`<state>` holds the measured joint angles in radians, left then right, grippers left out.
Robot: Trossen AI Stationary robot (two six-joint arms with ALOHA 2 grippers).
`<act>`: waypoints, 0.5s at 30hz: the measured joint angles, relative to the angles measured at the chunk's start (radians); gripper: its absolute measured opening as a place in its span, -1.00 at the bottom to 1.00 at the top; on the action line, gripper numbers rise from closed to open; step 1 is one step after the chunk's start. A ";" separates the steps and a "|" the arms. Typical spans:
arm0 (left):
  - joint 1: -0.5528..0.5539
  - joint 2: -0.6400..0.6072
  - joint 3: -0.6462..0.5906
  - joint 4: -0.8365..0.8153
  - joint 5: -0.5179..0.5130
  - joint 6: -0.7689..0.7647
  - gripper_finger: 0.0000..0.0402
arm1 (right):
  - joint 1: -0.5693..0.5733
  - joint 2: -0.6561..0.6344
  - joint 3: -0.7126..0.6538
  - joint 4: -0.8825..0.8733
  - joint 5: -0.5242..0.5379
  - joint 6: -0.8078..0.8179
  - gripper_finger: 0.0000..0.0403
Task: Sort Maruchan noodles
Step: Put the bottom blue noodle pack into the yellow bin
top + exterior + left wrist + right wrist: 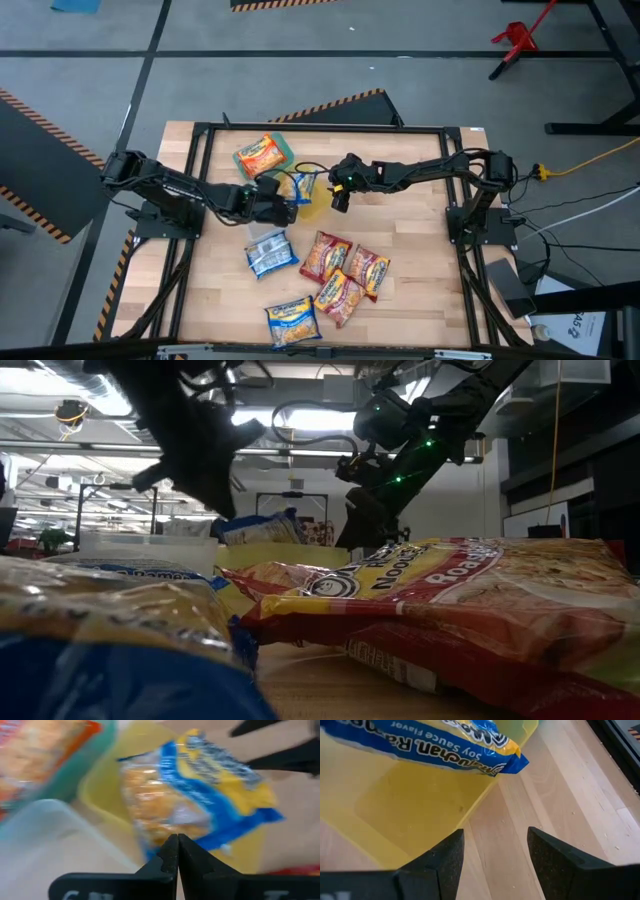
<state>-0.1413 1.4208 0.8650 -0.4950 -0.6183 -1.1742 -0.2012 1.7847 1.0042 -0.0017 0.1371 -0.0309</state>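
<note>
A blue-and-yellow Maruchan noodle packet lies tilted in the yellow container, with one end over the rim. My left gripper is shut, its tips at the packet's near edge. My right gripper hangs open over bare wood beside the yellow container, holding nothing. An orange packet rests in the green container. On the table lie a blue-and-white packet, three red-brown packets and another blue-and-yellow packet. My left gripper comes slanting down from the table's left, and its shut fingertips stand against the packet's near edge. I cannot tell whether they touch the packet or have any of it between them.
A clear container stands beside the yellow one, close under my left gripper. The black frame runs around the wooden table. Loose packets fill the near middle, and bare wood lies at the right.
</note>
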 joint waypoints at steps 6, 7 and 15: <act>-0.006 0.000 0.000 0.188 0.061 0.062 -1.00 | 0.000 0.000 0.000 0.010 0.000 0.000 0.03; -0.009 0.000 0.002 0.206 0.059 0.080 -1.00 | 0.000 0.000 0.000 0.012 0.000 0.000 0.03; -0.039 -0.043 0.103 -0.220 -0.078 -0.080 -1.00 | 0.000 0.000 0.000 0.005 0.000 0.000 0.03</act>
<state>-0.1806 1.3773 0.9685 -0.7153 -0.6967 -1.2540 -0.2012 1.7847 1.0042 0.0029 0.1368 -0.0311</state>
